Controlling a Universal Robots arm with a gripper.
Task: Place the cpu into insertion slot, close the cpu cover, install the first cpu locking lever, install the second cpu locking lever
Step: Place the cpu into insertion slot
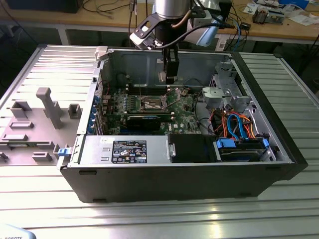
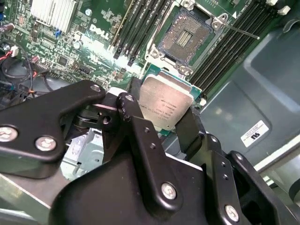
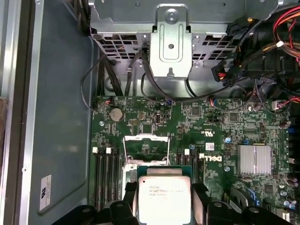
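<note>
1. Silvery-tan metal is what the cpu turns to the camera in the second wrist view. The gripper pinches the chip by two opposite edges, with one black finger on each side.
2. In the exterior view the gripper hangs in the upper middle of the picture. It is inside the open computer case, and this case stands on the ribbed metal desk.
3. The insertion slot is uncovered: its dark contact field is bare and no chip sits in it. The cpu is apart from the slot and is held above the green motherboard.
4. The relation that matters is the offset between chip and slot.
   - In the exterior view the insertion slot lies lower in the picture than the gripper tip, and a little toward the exterior view's left.
   - In the second wrist view the slot shows just beyond one edge of the chip, not under it. By this, the cpu is judged to be not yet above the slot.
5. In the first wrist view the edges of the cpu run nearly parallel to the metal rim of the insertion slot.
   - The chip is almost square, so it has no real long axis.
   - The difference therefore seems to be one of position and height, hardly one of turning.
</note>
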